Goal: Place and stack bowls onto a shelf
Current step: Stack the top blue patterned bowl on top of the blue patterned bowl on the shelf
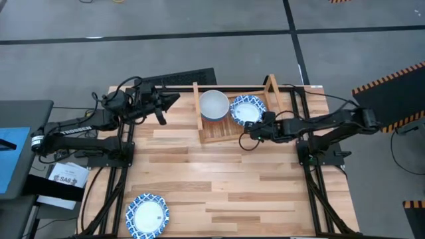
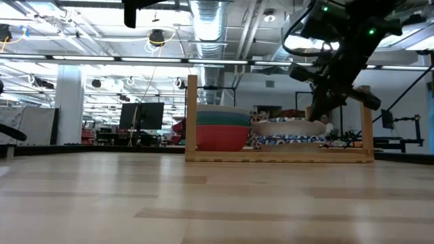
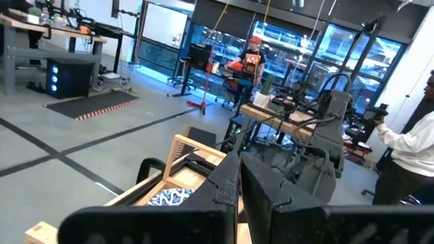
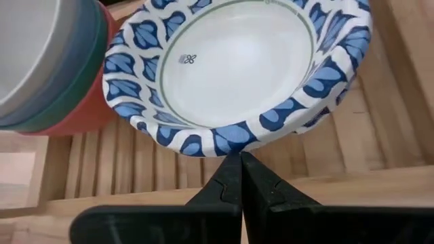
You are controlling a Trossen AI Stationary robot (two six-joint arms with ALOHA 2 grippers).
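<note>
Right fingers [image 4: 241, 177]: pressed together, empty, tips just at the near rim of the patterned bowl [image 4: 237, 68]; I read this as a bowl just set down, with my arm low beside the shelf [image 1: 214, 133].
Left fingers [image 3: 239, 186]: together, nothing in them; I have that arm parked high by the worktop's [image 1: 232, 179] back left corner, clear of the work.
Shelf contents: on its left half sits a nested stack [image 2: 222, 127], red lowest, then green, blue, and off-white on top; on the right half, blue-patterned bowls piled low. Plain with plain and patterned with patterned makes sense, since the rack takes two piles side by side.
Top patterned bowl: it looks slightly tilted in the right wrist view, its edge close to the plain stack; I cannot tell if they touch.
Remaining: one patterned bowl [image 1: 147, 215] lies near the worktop's front left corner, well apart from the shelf.
In the way: the shelf's upright posts [image 2: 192, 115] flank both piles, so I would come in from above. Nothing lies between the stray bowl and the shelf.
Background: a person stands beyond the table in the left wrist view.
</note>
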